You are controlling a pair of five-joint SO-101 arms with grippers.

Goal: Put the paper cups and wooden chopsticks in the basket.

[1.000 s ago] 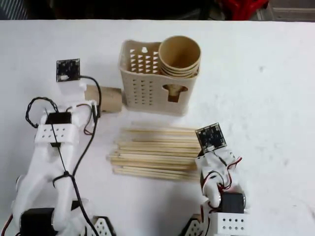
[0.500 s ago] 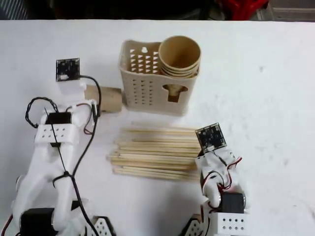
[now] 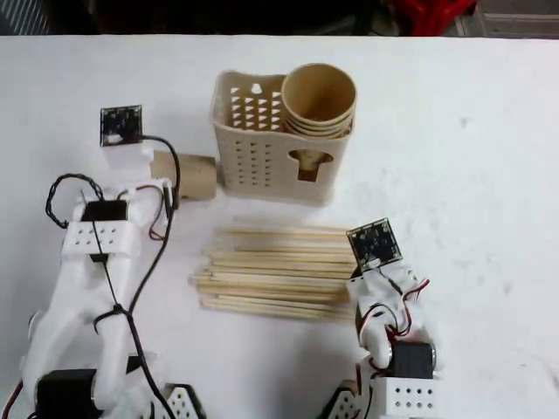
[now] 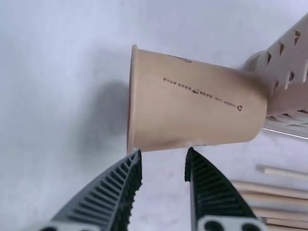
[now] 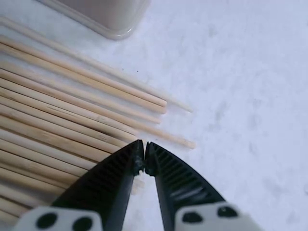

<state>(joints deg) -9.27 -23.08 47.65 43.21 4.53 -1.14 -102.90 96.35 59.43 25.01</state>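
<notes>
A brown paper cup (image 3: 190, 175) lies on its side against the left wall of the beige basket (image 3: 253, 148). My left gripper (image 4: 162, 159) is open just short of the lying paper cup (image 4: 192, 113), its fingers near the cup's side and holding nothing. Several stacked paper cups (image 3: 319, 99) stand in the basket's right part. A pile of wooden chopsticks (image 3: 275, 271) lies in front of the basket. My right gripper (image 5: 144, 153) is shut over the right ends of the wooden chopsticks (image 5: 67, 130), with nothing held.
The white table (image 3: 463, 175) stretches open to the right of the basket. The left arm's body (image 3: 92, 279) and cables (image 3: 153, 253) lie left of the chopstick pile. The basket's corner (image 5: 103, 17) is close beyond the chopsticks.
</notes>
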